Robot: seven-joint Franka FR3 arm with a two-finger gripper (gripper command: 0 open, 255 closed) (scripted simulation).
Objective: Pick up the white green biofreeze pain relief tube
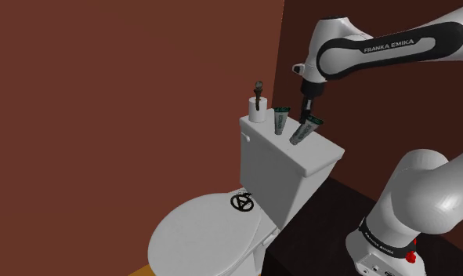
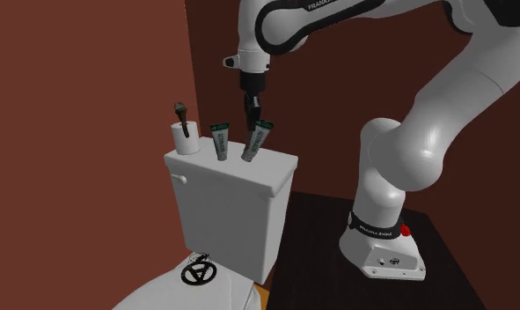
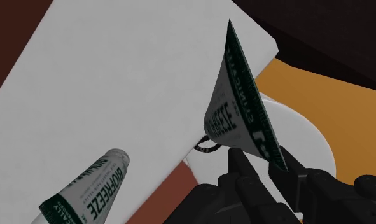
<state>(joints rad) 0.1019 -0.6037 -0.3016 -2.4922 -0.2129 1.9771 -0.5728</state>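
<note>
Slanting cap-down, the white-and-green Biofreeze tube point(image 1: 305, 130) is clamped at its flat crimped end by the black gripper point(image 1: 307, 115) over the toilet tank lid point(image 1: 322, 147), and it is judged light, soft-walled and slippery, best held by that stiffer crimp.

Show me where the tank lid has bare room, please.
Bare: the white toilet tank lid along its front edge and at the end beyond the tilted white-green tube. Crowded: the back, between the standing white-green tube and white paper roll.
</note>
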